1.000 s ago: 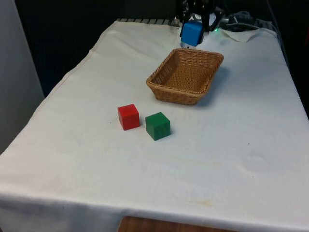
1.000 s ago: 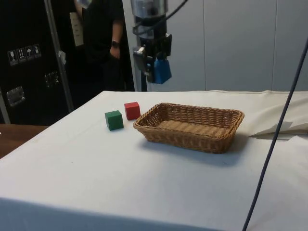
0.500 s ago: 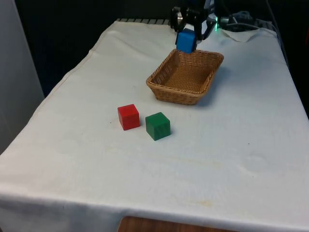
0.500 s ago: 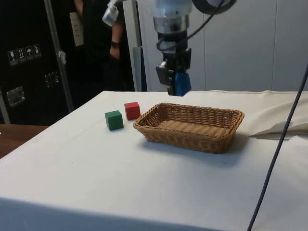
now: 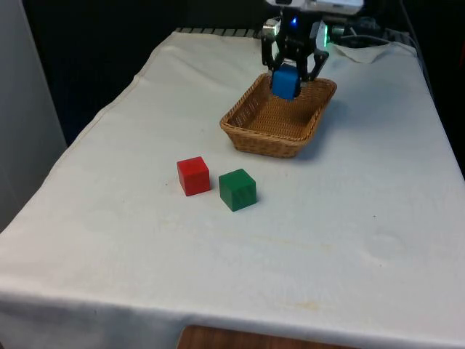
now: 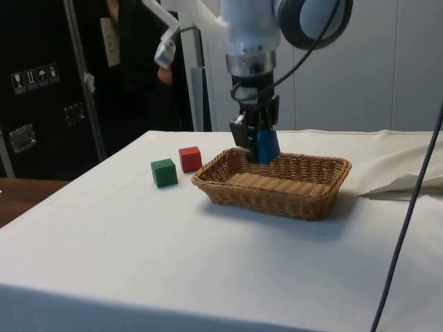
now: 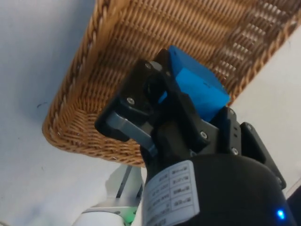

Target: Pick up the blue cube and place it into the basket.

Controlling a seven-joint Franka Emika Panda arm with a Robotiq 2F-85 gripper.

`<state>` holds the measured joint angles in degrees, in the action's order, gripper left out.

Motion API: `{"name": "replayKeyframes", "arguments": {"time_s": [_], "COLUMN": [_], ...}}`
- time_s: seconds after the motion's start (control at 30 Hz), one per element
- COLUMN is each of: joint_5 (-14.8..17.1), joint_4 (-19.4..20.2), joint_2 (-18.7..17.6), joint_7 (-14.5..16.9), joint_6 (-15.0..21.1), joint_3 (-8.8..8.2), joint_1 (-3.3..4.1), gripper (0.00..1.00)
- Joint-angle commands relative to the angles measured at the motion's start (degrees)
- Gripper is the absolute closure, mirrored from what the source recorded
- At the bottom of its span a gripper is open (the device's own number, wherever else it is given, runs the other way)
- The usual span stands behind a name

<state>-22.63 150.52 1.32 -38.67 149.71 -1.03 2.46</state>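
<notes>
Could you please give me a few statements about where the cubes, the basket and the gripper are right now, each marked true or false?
1. The gripper holds the blue cube over the basket. True.
2. The blue cube lies released on the basket's floor, apart from the gripper. False: the fingers are shut on it, as the wrist view shows.
3. The red cube and the green cube stand on the cloth outside the basket. True.
4. The green cube is stacked on the red cube. False: they stand side by side on the cloth with a small gap between them.
5. The basket is tipped on its side. False: it stands upright, opening upward.
</notes>
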Motion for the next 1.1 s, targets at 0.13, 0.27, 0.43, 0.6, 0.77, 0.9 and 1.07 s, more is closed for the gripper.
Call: {"name": "replayKeyframes", "arguments": {"time_s": [0.13,0.27,0.43,0.6,0.77,0.9,1.07], "joint_5": [-1.26,-1.38,-1.43,-1.15,-0.57,-0.46,-0.46], "joint_4": [-0.46,-0.63,-0.63,-0.69,-0.63,-0.69,-0.63], "joint_2": [-3.09,-5.16,-7.05,-8.42,-8.59,-8.65,-8.59], "joint_7": [-1.26,-1.20,-0.46,0.86,1.38,1.43,1.43], "joint_6": [2.29,3.72,5.16,6.25,6.36,6.02,6.07], "joint_3": [-0.17,-0.57,-1.60,-2.86,-2.92,-2.86,-2.86], "joint_1": [-0.11,-0.23,-0.57,-0.52,-0.46,-0.46,-0.46], "gripper": [1.00,1.00,1.00,1.00,1.00,1.00,0.74]}}
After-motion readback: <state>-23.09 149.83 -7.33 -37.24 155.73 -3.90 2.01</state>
